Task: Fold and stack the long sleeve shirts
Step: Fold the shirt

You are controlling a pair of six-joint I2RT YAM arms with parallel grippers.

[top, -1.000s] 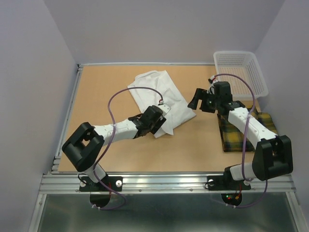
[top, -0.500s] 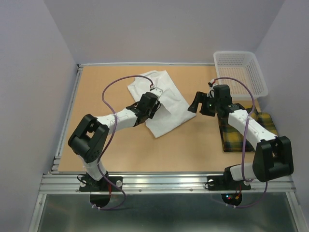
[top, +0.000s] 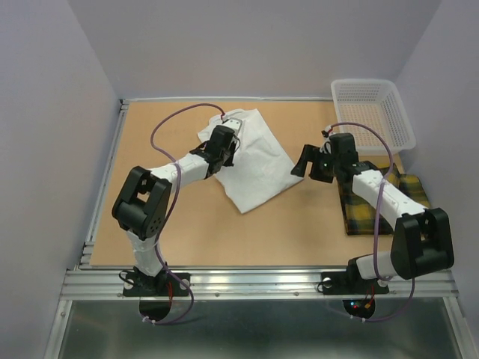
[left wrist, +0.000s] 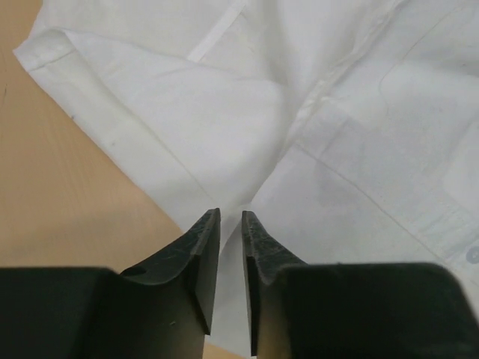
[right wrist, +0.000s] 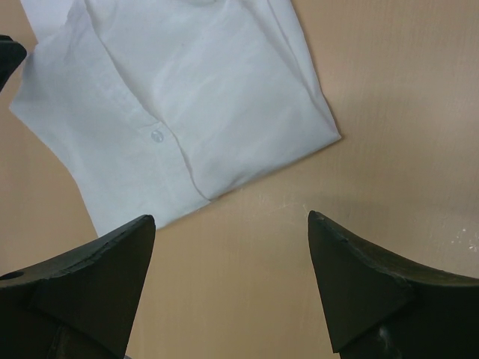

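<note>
Left pincer (left wrist: 230, 215) stands nearly closed over the white shirt (left wrist: 224, 112), at its converging creases; cannot tell if it grips.

This is a robotics lab test cell. Plain pale walls (top: 45, 112) box in a wood-topped desk (top: 299, 224). An aluminium extrusion rail (top: 262, 283) edges its near side, and bolted there are the cabled left arm (top: 183, 168) and right arm (top: 382, 196), tipped with the black two-finger left end effector (left wrist: 230, 212) and right end effector (right wrist: 230, 217).

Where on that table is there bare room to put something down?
Bare wood: the wide near strip of the table in front of the white shirt, and the far-left corner beyond the left arm. Crowded: the right side, with basket, plaid shirt and right arm.
</note>
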